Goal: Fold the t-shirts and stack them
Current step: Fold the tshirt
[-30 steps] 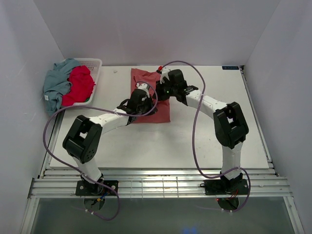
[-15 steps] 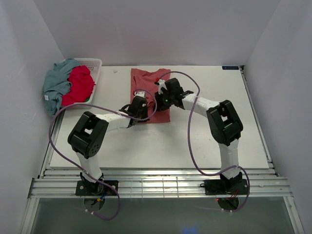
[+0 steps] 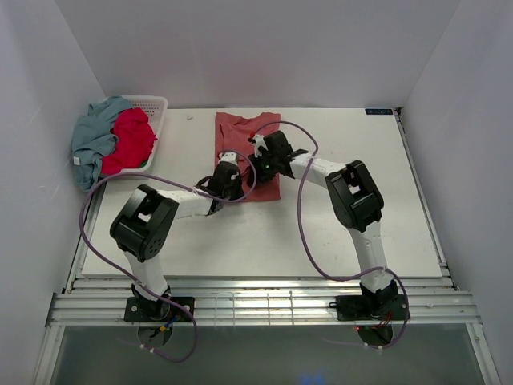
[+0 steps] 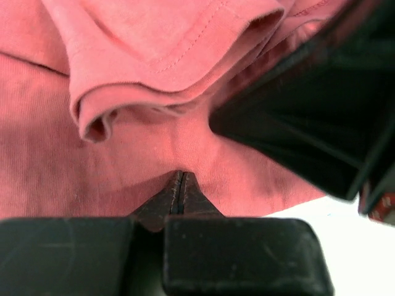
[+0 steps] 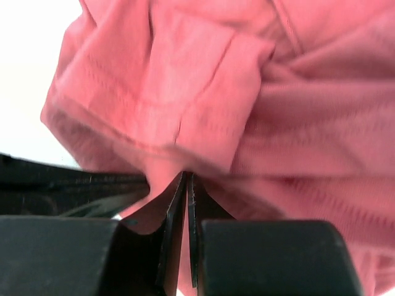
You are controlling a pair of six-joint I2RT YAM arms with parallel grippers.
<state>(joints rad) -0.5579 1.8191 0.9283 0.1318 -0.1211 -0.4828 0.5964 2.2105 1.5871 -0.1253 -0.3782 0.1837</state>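
Salmon-red t-shirt (image 3: pixel 243 127) is lying partly folded at the back-centre of the table (image 3: pixel 381 164). Right gripper (image 5: pixel 186 177) is pinching a bunched layer of it, fingers closed. Left gripper (image 4: pixel 179 177) is pressing closed fingers against the cloth; a pinch cannot be confirmed. 2 others, crimson t-shirt (image 3: pixel 132 138) and grey-blue t-shirt (image 3: pixel 90 138), are sitting heaped in the basket (image 3: pixel 157 104) at far left.
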